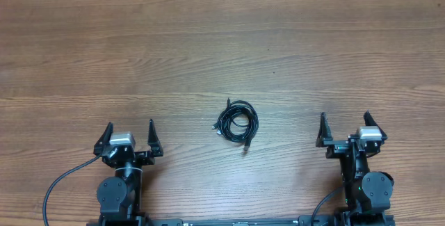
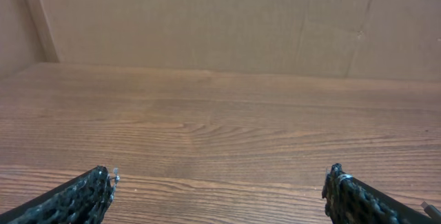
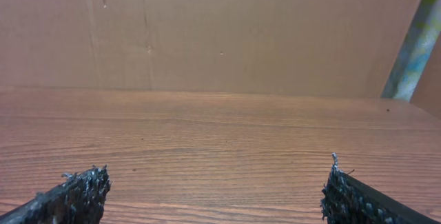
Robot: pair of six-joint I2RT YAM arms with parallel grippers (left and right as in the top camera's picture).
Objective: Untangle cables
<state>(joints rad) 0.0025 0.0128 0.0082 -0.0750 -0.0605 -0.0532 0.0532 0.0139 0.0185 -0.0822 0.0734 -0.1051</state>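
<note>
On the counter point(image 1: 208, 45), at its near left, the left pincer point(image 1: 130, 130) stands wide open and empty, the cables point(image 1: 236, 122) lie in one small tangled coil near the middle, well apart from both pincers, and the right pincer point(image 1: 345, 122) at near right gapes open, holding nothing.

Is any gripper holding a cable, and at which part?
Nothing is held. The left gripper and the right gripper stand open and empty; the cables lie untouched between them.
</note>
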